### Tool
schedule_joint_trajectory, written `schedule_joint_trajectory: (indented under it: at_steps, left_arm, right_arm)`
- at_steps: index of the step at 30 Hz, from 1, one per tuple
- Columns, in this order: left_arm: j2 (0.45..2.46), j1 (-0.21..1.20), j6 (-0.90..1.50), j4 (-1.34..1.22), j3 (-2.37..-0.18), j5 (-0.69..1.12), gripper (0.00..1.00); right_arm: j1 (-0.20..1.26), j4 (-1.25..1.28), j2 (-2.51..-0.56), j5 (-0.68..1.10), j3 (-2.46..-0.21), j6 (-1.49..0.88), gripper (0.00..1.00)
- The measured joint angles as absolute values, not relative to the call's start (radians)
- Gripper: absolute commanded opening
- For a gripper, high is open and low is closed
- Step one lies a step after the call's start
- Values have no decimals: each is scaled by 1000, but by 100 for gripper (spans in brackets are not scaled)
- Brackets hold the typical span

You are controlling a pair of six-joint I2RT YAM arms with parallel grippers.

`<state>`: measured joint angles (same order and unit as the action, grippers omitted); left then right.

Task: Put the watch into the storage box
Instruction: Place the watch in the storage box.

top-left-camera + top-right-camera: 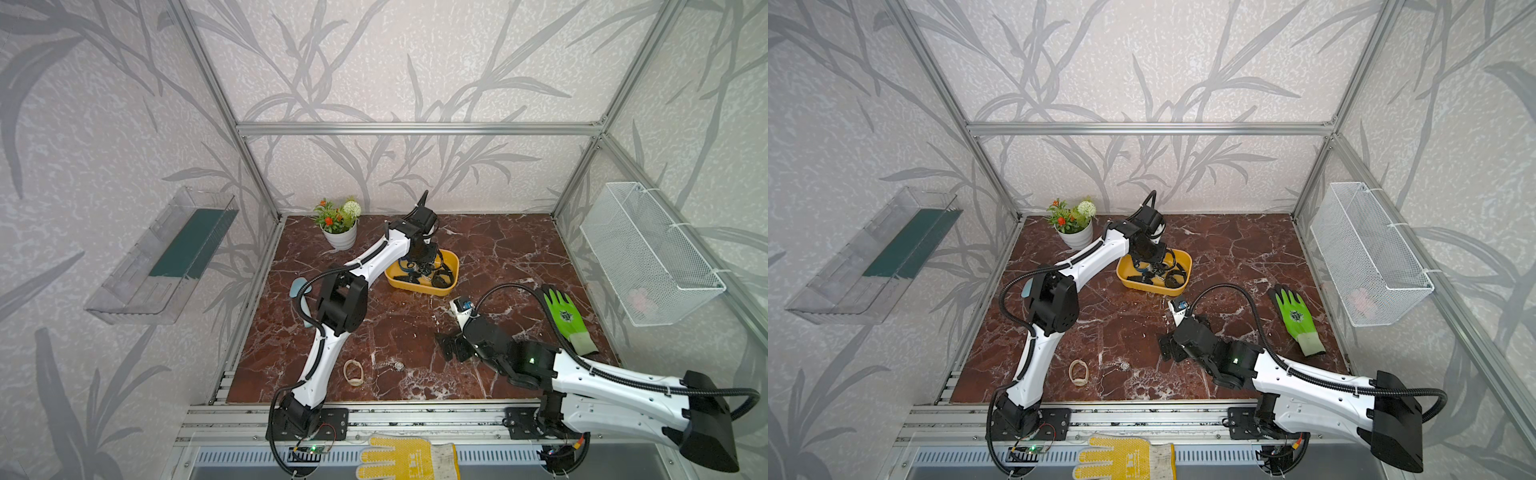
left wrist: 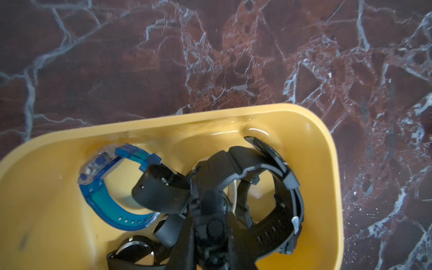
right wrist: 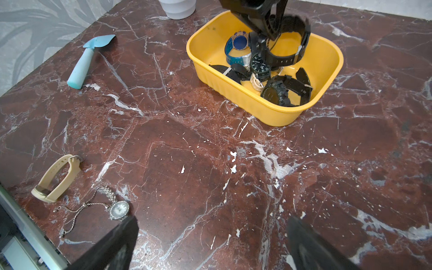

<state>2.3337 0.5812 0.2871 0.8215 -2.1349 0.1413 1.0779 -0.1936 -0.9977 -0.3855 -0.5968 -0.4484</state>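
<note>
Hanging over the storage box (image 1: pixel 417 287), the left gripper (image 3: pixel 264 38) has its claws pinched on a black watch (image 3: pixel 282 61), and the strap loop dangles inside the line of the yellow rim. I can't tell whether it touches the pile beneath. In a top view the tub sits just right of centre on the red marble table (image 1: pixel 519 257). And look what's in there: a blue watch (image 3: pixel 236 46) propped on its side, a black watch with a round dark dial (image 3: pixel 259 64), a chunky black one (image 3: pixel 278 92) in the near corner, a loose black strap (image 3: pixel 224 70) and a bit of beige band (image 3: pixel 254 81) between them. The right gripper (image 3: pixel 211 221) hovers low over bare marble at lower right of centre, claws spread wide, nothing in them. Out on the table at lower centre lie a beige wristband (image 1: pixel 353 372) and, just beside it, a silver chain watch (image 1: pixel 399 365), both well apart from the tub. On the right wall hangs a white wire basket (image 1: pixel 623 232) with something pale pink in it, too blurred to name. On the left wall, a clear tray (image 1: pixel 137 286) holds a dark green slab (image 1: pixel 191 245).
</note>
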Motion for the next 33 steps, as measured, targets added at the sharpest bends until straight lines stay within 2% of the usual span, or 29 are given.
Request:
schedule_joint_trajectory:
  at_steps: [5, 11, 19, 23, 33]
  left_arm:
    - [2345, 581, 288, 838, -2156, 150, 18]
    - [2343, 581, 296, 842, -2156, 152, 46]
    - [2253, 581, 310, 809, -2117, 155, 64]
    - [2112, 581, 325, 747, -1991, 129, 74]
    - [1719, 579, 366, 630, -1593, 35, 85]
  right_arm:
    - [1066, -193, -998, -385, -597, -452, 99]
    - [1046, -193, -998, -384, -597, -453, 99]
    - [1036, -192, -998, -381, -597, -450, 99]
    - [1035, -186, -998, -377, -597, -441, 99]
    - [1000, -126, -1038, -339, -595, -409, 99]
